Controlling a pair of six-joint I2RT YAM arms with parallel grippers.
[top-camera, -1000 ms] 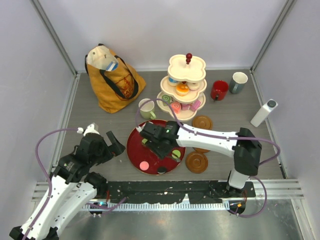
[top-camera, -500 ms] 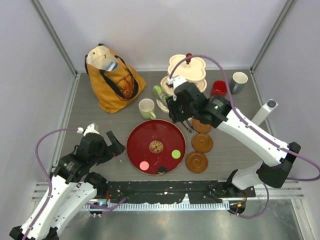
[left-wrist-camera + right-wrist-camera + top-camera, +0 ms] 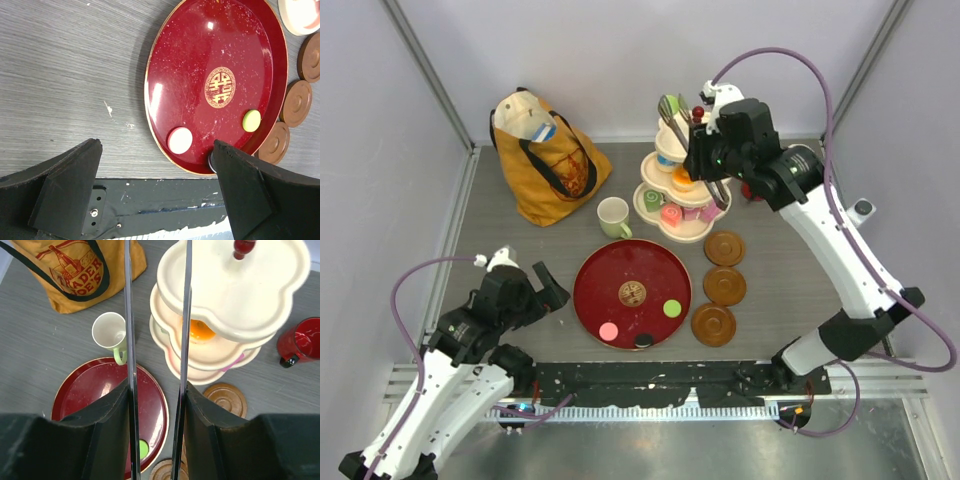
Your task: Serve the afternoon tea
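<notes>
My right gripper (image 3: 708, 165) is shut on metal tongs (image 3: 129, 340) and holds them over the cream three-tier stand (image 3: 705, 130). In the top view the tongs' tips hold a green pastry (image 3: 669, 105) at the left edge of the top tier. The lower tiers hold an orange donut (image 3: 682, 178) and pink pastries (image 3: 671, 213). A pink macaron (image 3: 609, 331), a green one (image 3: 672, 308) and a dark one (image 3: 643, 340) lie on the red tray (image 3: 620, 265). The pale green mug (image 3: 613, 216) stands left of the stand. The red mug (image 3: 300, 340) stands to its right. The grey-blue mug is hidden. My left gripper (image 3: 157, 145) is open and empty, left of the tray.
The mustard tote bag (image 3: 545, 160) sits at the back left. Three brown coasters (image 3: 725, 286) lie right of the tray. A white bottle (image 3: 861, 210) stands at the right, partly behind my right arm. A black rail (image 3: 150, 205) runs along the near edge.
My right arm has risen from the tray, swung back and right, and now holds the tongs with the green pastry at the stand's top tier. The left arm has not moved.
</notes>
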